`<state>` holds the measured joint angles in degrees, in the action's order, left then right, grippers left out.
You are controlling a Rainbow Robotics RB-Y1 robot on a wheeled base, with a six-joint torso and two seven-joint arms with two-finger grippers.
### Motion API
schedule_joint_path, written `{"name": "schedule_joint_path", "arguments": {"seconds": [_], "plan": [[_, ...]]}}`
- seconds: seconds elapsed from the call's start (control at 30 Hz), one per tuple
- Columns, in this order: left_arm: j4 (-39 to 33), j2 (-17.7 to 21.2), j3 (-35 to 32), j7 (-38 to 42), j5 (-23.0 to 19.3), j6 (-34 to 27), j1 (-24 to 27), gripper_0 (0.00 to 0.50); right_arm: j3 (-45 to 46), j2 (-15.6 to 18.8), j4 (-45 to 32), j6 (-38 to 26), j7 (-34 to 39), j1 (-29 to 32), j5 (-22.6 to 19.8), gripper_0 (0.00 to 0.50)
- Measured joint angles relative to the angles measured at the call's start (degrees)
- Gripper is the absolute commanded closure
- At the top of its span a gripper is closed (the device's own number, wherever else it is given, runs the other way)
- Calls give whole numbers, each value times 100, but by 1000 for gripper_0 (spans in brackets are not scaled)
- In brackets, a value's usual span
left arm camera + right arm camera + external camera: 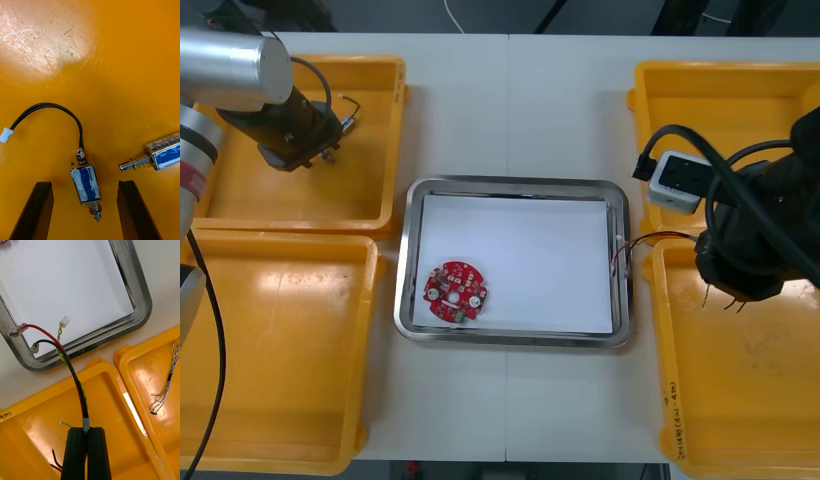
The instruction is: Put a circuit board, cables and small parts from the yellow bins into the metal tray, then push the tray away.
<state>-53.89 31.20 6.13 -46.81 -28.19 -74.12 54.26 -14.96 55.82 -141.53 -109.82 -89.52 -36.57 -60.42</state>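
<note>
Right end effector (85,432) is clamped on the grey sleeve of the red and yellow cable (71,367), hanging over the near right yellow bin (33,427). The cable's free leads and white plug already hang above the rim of the metal tray (139,296). Judgement: carry it further over the white liner so the trailing end clears the rim, go low, then release; dropped from here it would likely straddle the edge. Left end effector (85,183) has its fingers apart, straddling a small metal part (86,183) with blue tape and a black lead, in the far left bin (375,130). It should close across the taped sides and keep off the spring end. A second part (161,152) lies just beside, so a straight descent matters. From above, the circuit board (456,292) sits at the tray's near left on the white liner, while the cable reads as a thin red thread. The right wrist camera resolves the grip and a blue and white cable (165,390) in the neighbouring bin.
</note>
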Motion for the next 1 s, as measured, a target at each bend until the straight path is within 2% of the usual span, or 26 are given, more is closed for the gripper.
{"name": "schedule_joint_path", "arguments": {"seconds": [0.1, 0.37, 0.4, 0.43, 0.5, 0.67, 0.83, 1.0], "plan": [[59, -13, 5, 0, 0, 76, 0, 0, -301, -177, 152, 0, 0, -228, 140, 500], [156, -25, 205, 0, 0, 257, 8, 0, -1089, -918, 697, -1, -36, -754, 719, 500], [157, -25, 218, 0, 0, 257, 14, 69, -1180, -1003, 775, -1, -72, -803, 786, 500], [158, -25, 224, 0, 0, 258, 20, 272, -1255, -1078, 844, -1, -125, -843, 832, 500], [165, -26, 224, 0, 1, 258, 26, 497, -1415, -1223, 1025, -1, -302, -900, 946, 500], [196, -26, 224, 0, 3, 259, 29, 500, -1717, -1441, 1373, -1, -623, -926, 1258, 500], [201, -26, 224, -1, 5, 257, 42, 500, -1894, -1666, 1769, -1, -1828, -926, 1546, 500], [180, -27, 200, -3, 180, -43, 65, 500, -1907, -2075, 2124, -1, -1984, -926, 1873, 500]]}}
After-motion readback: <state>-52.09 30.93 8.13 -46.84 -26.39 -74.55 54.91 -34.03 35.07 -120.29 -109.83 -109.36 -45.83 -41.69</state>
